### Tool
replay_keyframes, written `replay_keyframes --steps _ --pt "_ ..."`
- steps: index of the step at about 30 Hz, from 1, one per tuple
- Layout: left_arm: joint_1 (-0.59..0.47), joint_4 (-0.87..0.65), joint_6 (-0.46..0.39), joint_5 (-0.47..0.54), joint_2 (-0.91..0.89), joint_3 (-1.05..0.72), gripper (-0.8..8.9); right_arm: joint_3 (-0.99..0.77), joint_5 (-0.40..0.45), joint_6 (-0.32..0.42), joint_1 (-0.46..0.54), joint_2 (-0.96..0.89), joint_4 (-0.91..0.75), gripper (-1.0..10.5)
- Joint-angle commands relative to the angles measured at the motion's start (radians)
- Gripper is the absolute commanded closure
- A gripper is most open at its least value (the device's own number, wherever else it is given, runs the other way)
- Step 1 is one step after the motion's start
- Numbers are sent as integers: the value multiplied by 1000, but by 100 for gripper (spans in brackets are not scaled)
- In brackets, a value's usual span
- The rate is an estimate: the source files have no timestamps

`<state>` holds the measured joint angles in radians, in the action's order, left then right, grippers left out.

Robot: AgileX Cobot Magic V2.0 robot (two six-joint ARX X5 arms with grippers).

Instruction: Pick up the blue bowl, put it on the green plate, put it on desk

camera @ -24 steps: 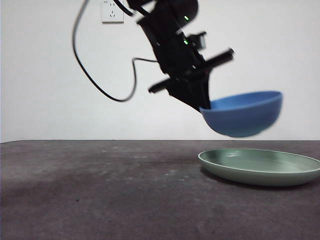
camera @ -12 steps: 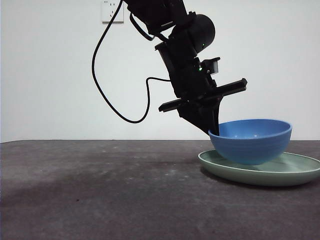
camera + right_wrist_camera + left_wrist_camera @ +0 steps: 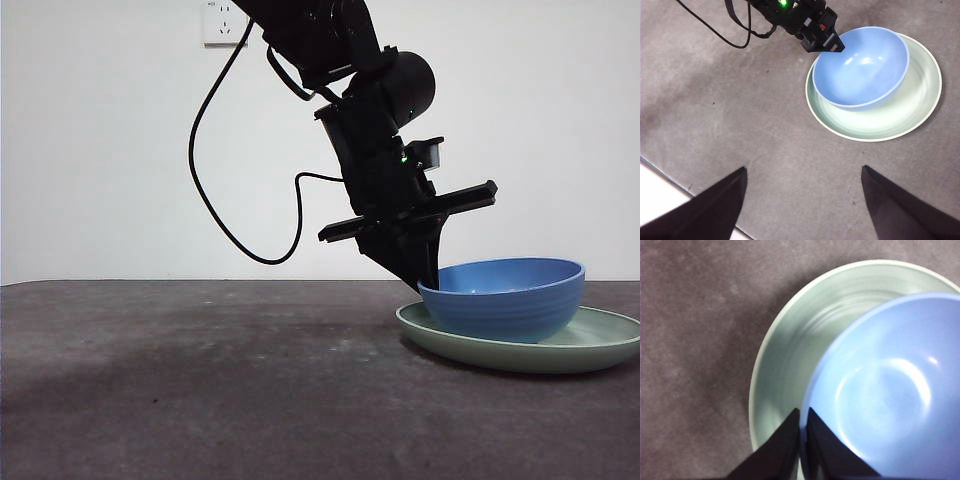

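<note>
The blue bowl (image 3: 503,297) rests inside the green plate (image 3: 600,343) on the desk (image 3: 200,380), toward the plate's left part. My left gripper (image 3: 428,282) is shut on the bowl's left rim, one jaw inside and one outside. The left wrist view shows the jaws pinching the bowl (image 3: 890,390) rim over the plate (image 3: 790,355). The right wrist view shows the bowl (image 3: 860,67), the plate (image 3: 910,107) and the left gripper (image 3: 829,44) from high up. My right gripper (image 3: 802,200) is open, empty and far above the desk.
A black cable (image 3: 215,200) hangs from the left arm over the desk. A white wall with a socket (image 3: 224,22) stands behind. The desk's edge (image 3: 670,180) shows in the right wrist view.
The left gripper has carried the bowl down from the air onto the plate. The bowl went from tilted above the plate to sitting in it.
</note>
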<state>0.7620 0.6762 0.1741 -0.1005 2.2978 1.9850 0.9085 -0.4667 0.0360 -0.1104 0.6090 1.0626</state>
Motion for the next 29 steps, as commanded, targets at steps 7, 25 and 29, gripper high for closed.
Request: replay_keyframes --steps 7,25,29 --pt "18 7 -1 3 29 30 730 19 3 -10 -3 3 -6 581" --pt "5 99 -1 3 -70 140 588 19 5 -10 -3 3 -6 581" --pt "-15 106 -2 2 -164 140 587 19 23 -10 -3 3 -6 581"
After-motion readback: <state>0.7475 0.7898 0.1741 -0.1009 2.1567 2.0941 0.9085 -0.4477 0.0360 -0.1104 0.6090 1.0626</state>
